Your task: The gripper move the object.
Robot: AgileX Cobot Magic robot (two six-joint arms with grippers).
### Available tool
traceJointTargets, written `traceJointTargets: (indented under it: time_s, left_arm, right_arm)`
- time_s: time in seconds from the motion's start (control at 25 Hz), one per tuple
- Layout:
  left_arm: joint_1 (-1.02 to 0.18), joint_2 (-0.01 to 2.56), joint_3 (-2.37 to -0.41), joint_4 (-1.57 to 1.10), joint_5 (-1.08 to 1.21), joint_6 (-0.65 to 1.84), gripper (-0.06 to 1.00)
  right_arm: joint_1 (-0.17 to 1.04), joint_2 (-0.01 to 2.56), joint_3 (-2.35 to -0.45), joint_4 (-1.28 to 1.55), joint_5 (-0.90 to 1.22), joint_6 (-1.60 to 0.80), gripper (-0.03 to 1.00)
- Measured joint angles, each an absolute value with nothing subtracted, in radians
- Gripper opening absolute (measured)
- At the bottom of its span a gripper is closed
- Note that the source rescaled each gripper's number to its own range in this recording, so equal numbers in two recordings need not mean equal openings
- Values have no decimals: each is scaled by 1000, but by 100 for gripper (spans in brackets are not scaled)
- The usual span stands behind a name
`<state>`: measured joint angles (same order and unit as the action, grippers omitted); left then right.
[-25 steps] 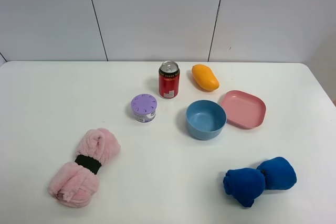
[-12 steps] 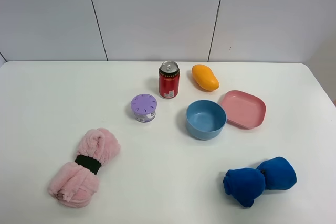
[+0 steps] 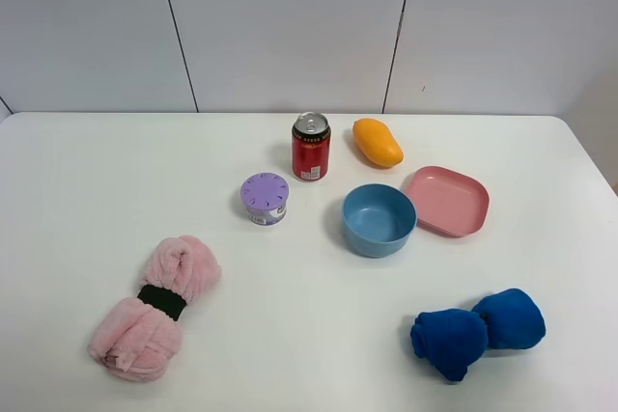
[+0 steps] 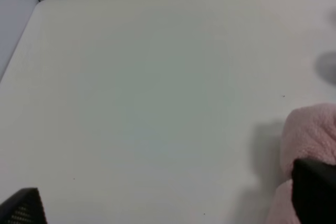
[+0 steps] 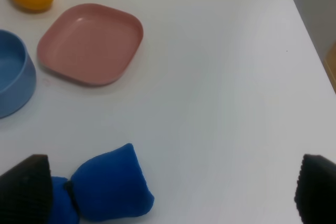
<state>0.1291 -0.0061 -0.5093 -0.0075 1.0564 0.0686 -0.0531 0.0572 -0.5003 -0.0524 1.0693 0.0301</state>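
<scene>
Toward the far edge of the white desk [image 3: 87, 180], a little right of its middle, lies the smooth, glossy orange-yellow mango-shaped oval [image 3: 377, 142], resting on its side on the bare surface and touched by nothing. Just to its left stands an upright red drink can with a silver top [image 3: 311, 146], apart from it. Nearer than the oval sit two open containers: a round blue bowl [image 3: 379, 220] and, beside it toward the right edge, a shallow pink plate with rounded corners [image 3: 446, 201]; both show only their own bare insides. A small round container with a purple lid [image 3: 265, 198] stands closed to the left of the bowl.

Near the front left corner lies a rolled fluffy pink towel with a black band [image 3: 154, 307], and near the front right corner a bundled dark blue cloth [image 3: 477, 331].

Neither arm shows in the high view. The left pincer [image 4: 168, 205] has its two black tips wide apart at the sides of its wrist view, above the pink towel. The right pincer [image 5: 170, 187] is likewise spread wide, holding nothing, above the blue cloth.
</scene>
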Motion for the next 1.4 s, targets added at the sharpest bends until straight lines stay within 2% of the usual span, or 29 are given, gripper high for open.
traceJointTargets:
  time_s: [1.4]
  left_arm:
    - [129, -6, -509, -8, 1056, 69, 100]
  right_arm:
    - [-43, -2, -500, -55, 1067, 30, 78]
